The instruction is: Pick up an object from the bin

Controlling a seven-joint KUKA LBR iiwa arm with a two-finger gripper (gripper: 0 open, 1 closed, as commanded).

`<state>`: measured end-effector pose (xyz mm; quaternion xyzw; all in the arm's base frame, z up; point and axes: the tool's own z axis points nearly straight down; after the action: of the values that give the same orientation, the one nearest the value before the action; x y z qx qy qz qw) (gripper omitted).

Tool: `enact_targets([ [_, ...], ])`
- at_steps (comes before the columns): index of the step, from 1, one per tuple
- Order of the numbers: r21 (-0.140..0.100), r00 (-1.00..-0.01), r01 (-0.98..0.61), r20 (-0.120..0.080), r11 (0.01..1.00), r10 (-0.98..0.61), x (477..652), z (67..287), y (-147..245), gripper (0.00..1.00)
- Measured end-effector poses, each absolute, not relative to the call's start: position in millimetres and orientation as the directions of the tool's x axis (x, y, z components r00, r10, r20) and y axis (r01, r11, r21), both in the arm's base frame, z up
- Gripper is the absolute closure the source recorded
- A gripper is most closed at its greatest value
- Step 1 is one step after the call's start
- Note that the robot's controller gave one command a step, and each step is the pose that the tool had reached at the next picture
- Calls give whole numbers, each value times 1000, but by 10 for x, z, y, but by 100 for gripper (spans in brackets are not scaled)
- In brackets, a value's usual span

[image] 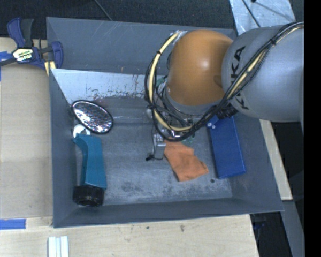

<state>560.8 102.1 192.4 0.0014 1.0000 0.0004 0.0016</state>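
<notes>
- The gripper (158, 150) is down low near the middle of the bin (61, 159), right at the left edge of the orange rag (185, 163). The wrist hides most of it, so I honestly can't tell how far open it is or whether it's got anything.
- The rag is the closest thing, lying flat on the floor right of centre. The tool looks like it's beside the rag rather than over it. If it closes where it is, my guess is it pinches air or just a corner, and a corner grab on something floppy could slip out on the lift.
- Flat soft stuff is also hard to get under. Pushing down harder could just scrape the bin floor or shove the rag sideways.
- The blue block (227, 146) sits just right of the rag, leaning along the right wall. A shoved rag could bunch up against it, or the bulky arm (267, 74) could bump it while repositioning.
- The blue tool (92, 167) and the silver oval (92, 116) are well off to the left, so I wouldn't expect trouble there unless it swings wide.
- The cables around the wrist hang close to the block's top end, so that could be a snag risk.
</notes>
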Motion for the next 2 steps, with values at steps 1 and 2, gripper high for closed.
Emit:
enact_targets([
  [1, 1, -1000, 3, -3, 1000, 3, 5608, 1924, 1021, 0],
  [2, 3, -997, -74, -6, 997, -74, 5684, 1789, 814, 0],
])
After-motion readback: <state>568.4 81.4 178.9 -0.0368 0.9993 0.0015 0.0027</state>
